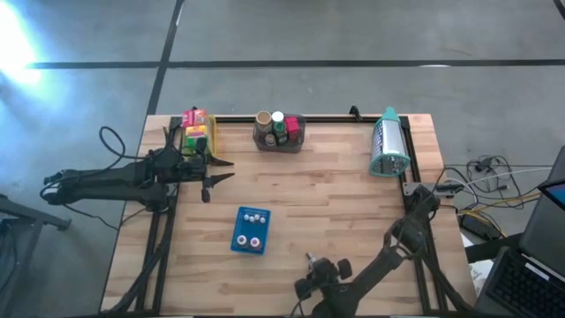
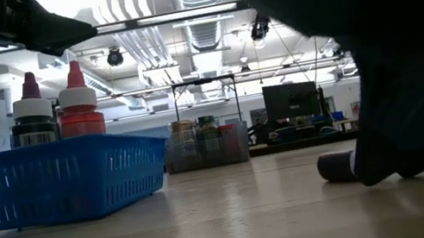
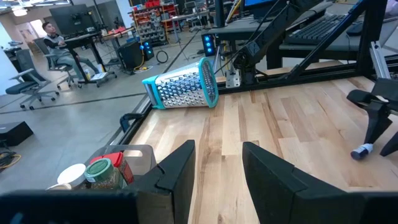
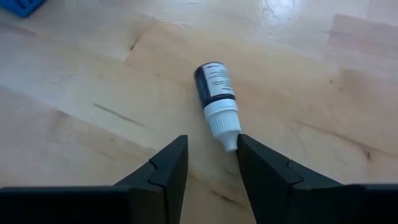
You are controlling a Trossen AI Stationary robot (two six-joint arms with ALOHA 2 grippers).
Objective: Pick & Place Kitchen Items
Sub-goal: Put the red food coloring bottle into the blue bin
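A small bottle (image 4: pixel 214 93) with a dark body and a white cap lies on its side on the wooden table, near the front edge. My right gripper (image 4: pixel 212 149) slants down over it, open, with the cap's tip between its fingertips. The low view shows the bottle (image 2: pixel 339 167) beside the dark arm. A blue tray (image 1: pixel 252 230) at mid-table holds two upright bottles (image 2: pixel 77 99). My left gripper (image 1: pixel 221 170) waits level and open at the table's left, with nothing between its fingers. My right gripper has the cap's pointed tip (image 4: pixel 229 144) close against the inner side of one finger (image 4: pixel 249 155). Whether they touch, I cannot tell. The fingers come slanting from above and lie along the bottle, which rests flat on the table.
A grey bin (image 1: pixel 280 132) with jars stands at the far edge. A yellow bin (image 1: pixel 197 131) with coloured boxes is at the far left. A teal-framed grater (image 1: pixel 388 146) lies at the far right. Bare wood lies between the tray and the grater.
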